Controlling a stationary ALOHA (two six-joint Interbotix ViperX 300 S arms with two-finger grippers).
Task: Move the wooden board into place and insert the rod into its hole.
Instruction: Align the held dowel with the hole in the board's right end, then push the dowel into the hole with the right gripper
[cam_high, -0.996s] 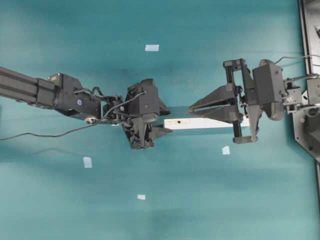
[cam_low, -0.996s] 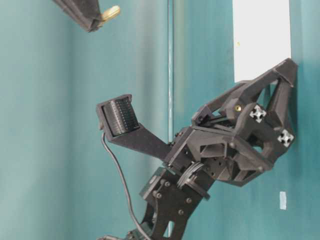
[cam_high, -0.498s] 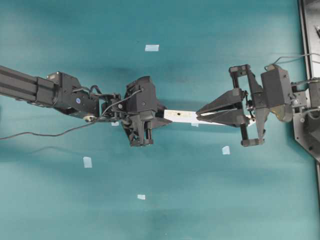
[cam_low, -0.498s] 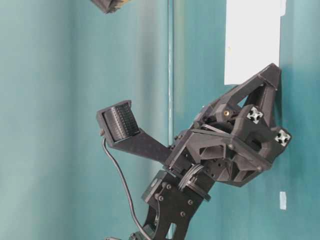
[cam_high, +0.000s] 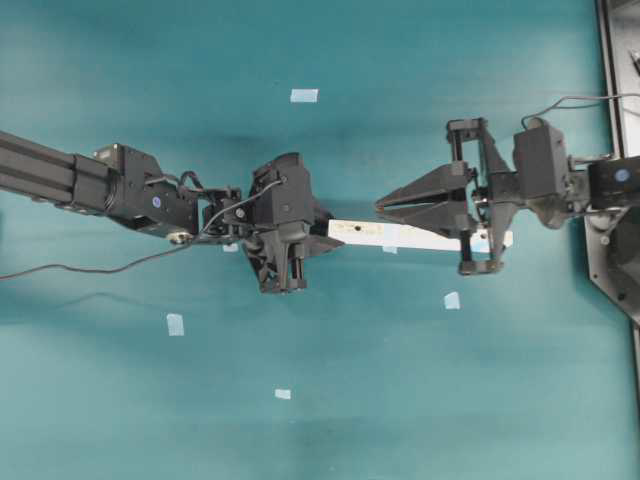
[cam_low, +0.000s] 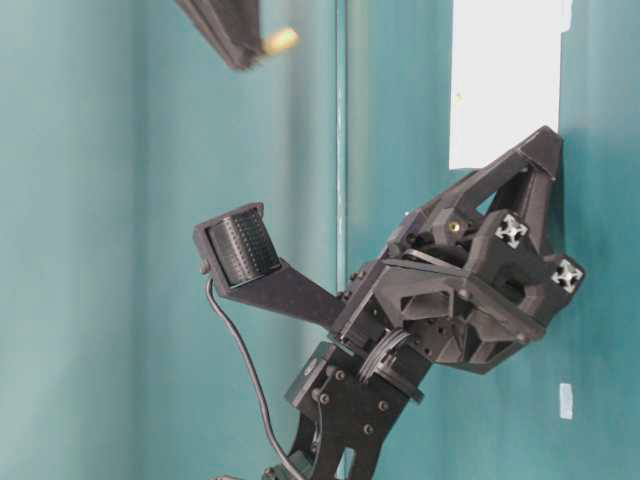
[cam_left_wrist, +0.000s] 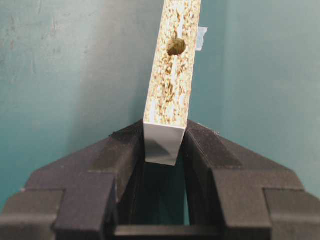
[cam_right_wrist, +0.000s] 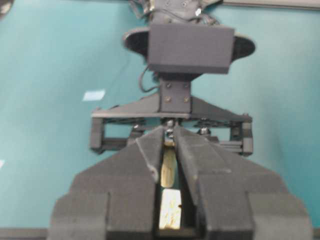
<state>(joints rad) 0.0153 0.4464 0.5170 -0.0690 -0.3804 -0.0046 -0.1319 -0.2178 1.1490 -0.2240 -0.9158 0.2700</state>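
Surface: flat teal table (cam_high: 420, 400), matte, with faint scuffs; a black frame (cam_high: 610, 150) runs along its right edge in the overhead view.
Tape squares: small flat pale-blue pieces lie scattered on the table, for example one (cam_high: 304, 96) near the top and one (cam_high: 452, 300) below the right arm.
Wooden board: long narrow strip (cam_high: 390, 235) lying across the middle between the two arms. Its face is rough pale particle wood with tan specks, its end face is smooth and white (cam_left_wrist: 162, 145), and a small dark round hole (cam_left_wrist: 176, 46) sits near the left end.
Left gripper: black plastic gripper (cam_left_wrist: 164, 150) with angular fingers (cam_left_wrist: 125, 155), clamped on the left end of the wooden board from both sides.
Right gripper: black wedge-shaped gripper (cam_high: 385, 207) pointing to the left above the middle of the board; its fingers (cam_right_wrist: 147, 155) are pressed together on the rod.
Rod: short cream cylinder (cam_right_wrist: 168, 167), smooth, held between the right fingers. In the table-level view its tip (cam_low: 279, 41) sticks out of the dark fingertips, up in the air, well apart from the board's white face (cam_low: 505, 80).
Rod and hole: the rod is not in the hole.
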